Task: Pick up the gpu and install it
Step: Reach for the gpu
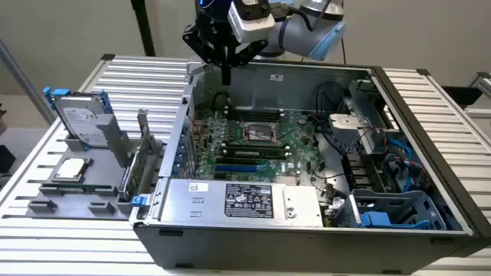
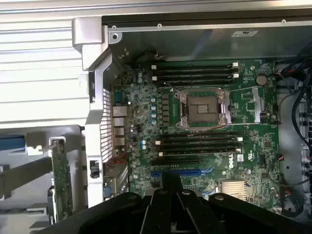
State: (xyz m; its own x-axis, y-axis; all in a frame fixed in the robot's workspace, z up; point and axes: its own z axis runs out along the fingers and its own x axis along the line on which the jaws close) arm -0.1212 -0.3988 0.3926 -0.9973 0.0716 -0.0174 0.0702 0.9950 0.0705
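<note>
The gpu (image 1: pixel 137 164) stands on its edge in a grey holder (image 1: pixel 46 201) outside the case, at the exterior view's left; its silver end bracket points up. In the wrist view the gpu (image 2: pixel 61 178) appears edge-on beside the case's rear wall. My gripper (image 1: pixel 226 79) hangs over the inside of the open computer case (image 1: pixel 307 236), well away from the card, fingers pointing down and shut with nothing between them. In the wrist view the gripper (image 2: pixel 170 184) sits above the motherboard (image 2: pixel 253 141), near its blue expansion slot (image 2: pixel 178 172).
A silver hard drive with blue rails (image 1: pixel 80 123) and a processor chip (image 1: pixel 71 168) rest in the same holder. Inside the case are the empty processor socket (image 2: pixel 202 108), the power supply (image 1: pixel 245 201), cables (image 1: pixel 383 155) and a blue drive cage (image 1: pixel 399 210). Slatted table (image 1: pixel 138 80) surrounds it.
</note>
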